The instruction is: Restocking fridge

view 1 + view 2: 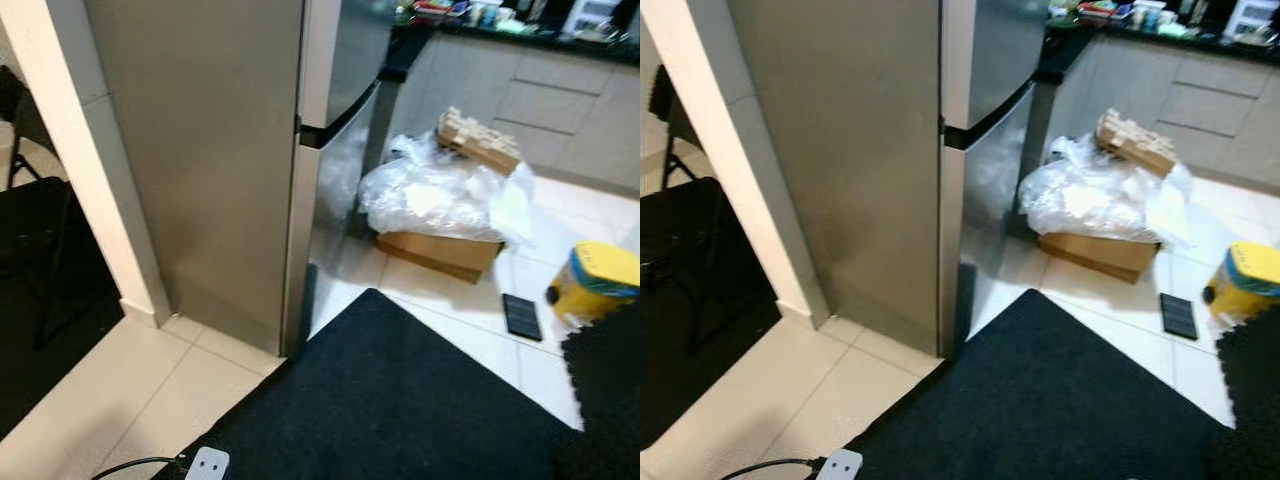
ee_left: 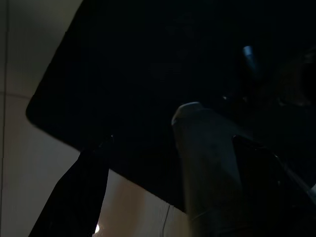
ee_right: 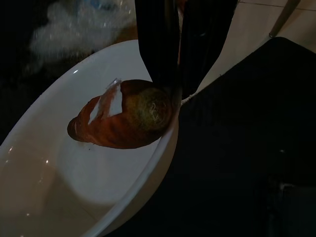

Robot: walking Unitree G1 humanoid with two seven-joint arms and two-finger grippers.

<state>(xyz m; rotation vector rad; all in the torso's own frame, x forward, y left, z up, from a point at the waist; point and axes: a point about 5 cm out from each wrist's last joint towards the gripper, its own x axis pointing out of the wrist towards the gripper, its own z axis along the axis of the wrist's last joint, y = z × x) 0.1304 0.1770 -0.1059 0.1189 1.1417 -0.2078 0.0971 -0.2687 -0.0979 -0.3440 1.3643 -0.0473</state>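
While no writing can be read anywhere, the steel fridge [image 1: 230,160] stands with doors shut, its corner meeting a black mat [image 1: 400,400] with pale floor tile [image 1: 90,400] open beside it. The right gripper [image 3: 177,84] pinches the rim of a white bowl [image 3: 59,173] holding a brown onion. The left gripper's [image 2: 148,163] spread cannot be told.

Fridge [image 1: 230,150] top cut off by frame. Countertop clutter [image 1: 1140,15] too small to identify. Left wrist view too dark; pale cylinder [image 2: 207,168] unidentifiable.
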